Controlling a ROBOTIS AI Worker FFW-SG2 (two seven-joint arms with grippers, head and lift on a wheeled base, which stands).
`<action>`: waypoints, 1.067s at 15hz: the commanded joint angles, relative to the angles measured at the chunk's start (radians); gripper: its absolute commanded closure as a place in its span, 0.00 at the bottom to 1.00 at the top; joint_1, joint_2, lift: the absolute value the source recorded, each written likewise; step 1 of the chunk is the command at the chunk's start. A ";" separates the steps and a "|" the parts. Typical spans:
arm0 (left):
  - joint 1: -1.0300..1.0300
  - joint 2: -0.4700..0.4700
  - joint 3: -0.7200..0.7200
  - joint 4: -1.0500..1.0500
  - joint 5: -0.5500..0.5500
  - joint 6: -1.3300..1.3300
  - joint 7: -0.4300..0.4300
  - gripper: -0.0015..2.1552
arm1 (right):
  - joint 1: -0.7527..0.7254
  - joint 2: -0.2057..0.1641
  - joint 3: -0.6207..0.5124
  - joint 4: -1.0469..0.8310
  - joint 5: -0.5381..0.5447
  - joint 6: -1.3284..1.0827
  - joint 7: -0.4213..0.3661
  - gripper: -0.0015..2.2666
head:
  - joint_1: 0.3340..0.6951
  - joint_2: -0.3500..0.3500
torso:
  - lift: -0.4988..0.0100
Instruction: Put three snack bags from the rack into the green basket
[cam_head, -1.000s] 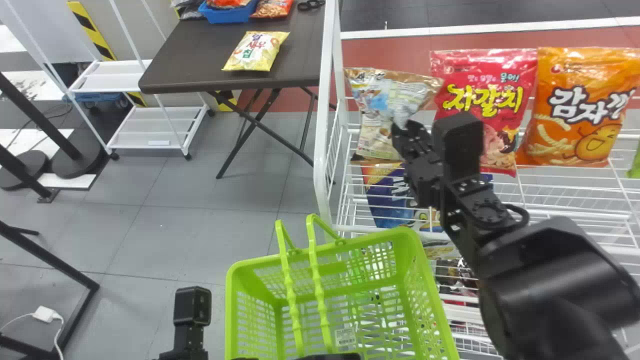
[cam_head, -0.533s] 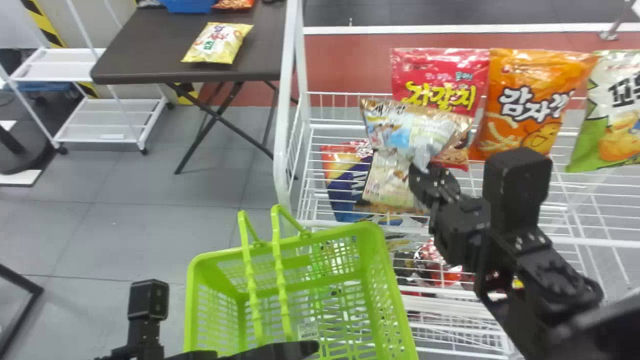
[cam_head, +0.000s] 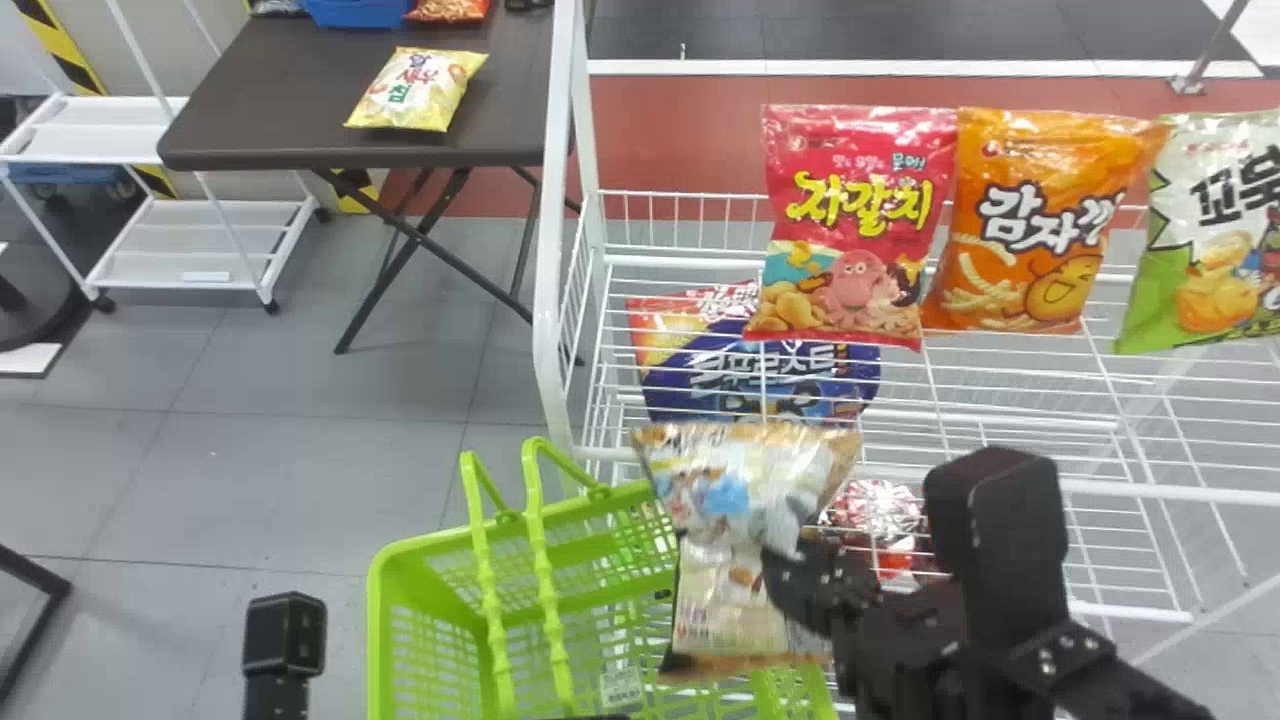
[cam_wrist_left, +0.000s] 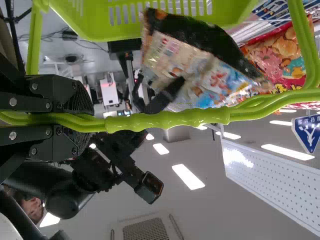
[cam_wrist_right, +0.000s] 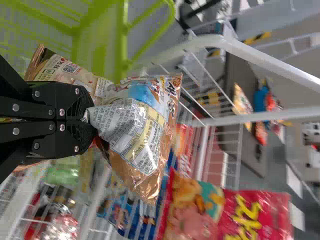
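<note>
right end effector: lower right of the head view (cam_head: 790, 566), its fingers together on the pinched waist of the brown snack bag
brown snack bag: right of centre and low in the head view (cam_head: 740, 485), crumpled at the middle where it is gripped, its lower end overlapping the right part of the green basket; whether it touches the basket I cannot tell
left end effector: lower left of the head view (cam_head: 285, 645); in the left wrist view its fingers are clamped on the basket handles (cam_wrist_left: 170, 119)
green basket: bottom centre of the head view (cam_head: 400, 600), open side up, beside the rack
rack: white wire, running from the centre to the right edge (cam_head: 553, 300)
pink bag: upper right of the head view (cam_head: 855, 225), upright on the rack
orange bag: just right of the pink one (cam_head: 1040, 225), upright
green and white bag: at the right edge (cam_head: 1205, 230), next to the orange one
blue bag: right of centre (cam_head: 700, 375), below the pink bag and partly covered by it
table: upper left, dark top (cam_head: 270, 100), beyond the rack's side frame
yellow bag: lying on the table (cam_head: 418, 90)
blue bin: top edge, on the far part of the table (cam_head: 358, 12)
white cart: upper left, beside the table (cam_head: 195, 240)
</note>
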 joint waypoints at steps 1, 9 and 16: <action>0.001 -0.002 -0.007 0.000 0.000 0.000 -0.010 1.00 | -0.033 0.001 0.070 0.055 -0.037 0.015 0.000 0.95 | 1.00 0.69 | 0.98; 0.005 0.003 0.000 -0.002 0.003 0.000 -0.010 1.00 | -0.090 0.030 -0.111 0.112 -0.149 -0.007 0.055 0.02 | 1.00 0.85 | 0.98; 0.004 0.006 -0.006 0.000 0.003 0.000 -0.010 1.00 | -0.394 0.069 -0.245 0.505 -0.039 -0.424 0.011 0.04 | 1.00 0.42 | 0.98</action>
